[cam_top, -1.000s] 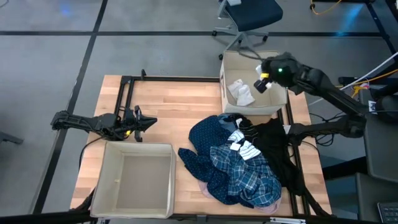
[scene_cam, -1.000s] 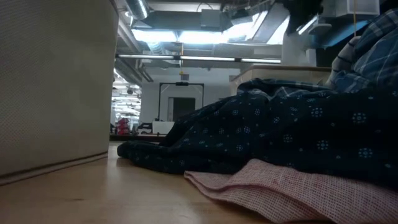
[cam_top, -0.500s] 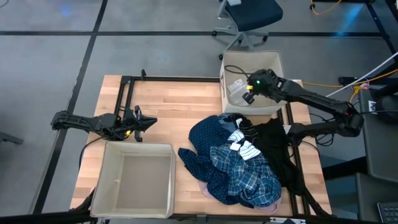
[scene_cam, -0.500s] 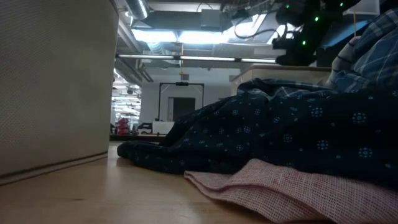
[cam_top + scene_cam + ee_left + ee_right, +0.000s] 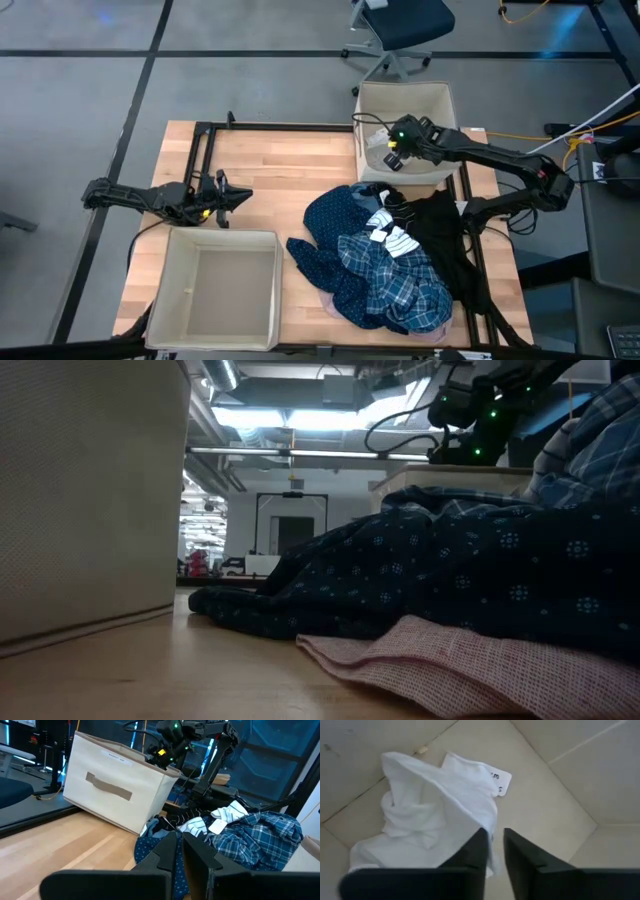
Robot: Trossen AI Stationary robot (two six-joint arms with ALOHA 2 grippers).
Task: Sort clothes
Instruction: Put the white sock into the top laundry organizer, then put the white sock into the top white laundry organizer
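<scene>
right gripper [image 5: 492,845] low inside the far box [image 5: 440,105], jaws slightly parted over the white garment [image 5: 425,827] lying on its floor; spread wider, lift straight up so no cloth trails out; left gripper [image 5: 235,197] closed, idle

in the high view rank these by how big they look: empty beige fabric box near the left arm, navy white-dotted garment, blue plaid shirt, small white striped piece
1. Empty beige fabric box
2. Navy white-dotted garment and blue plaid shirt: both crumpled and overlapping, too close to rank
3. Small white piece with black stripes, on top of the pile
</scene>
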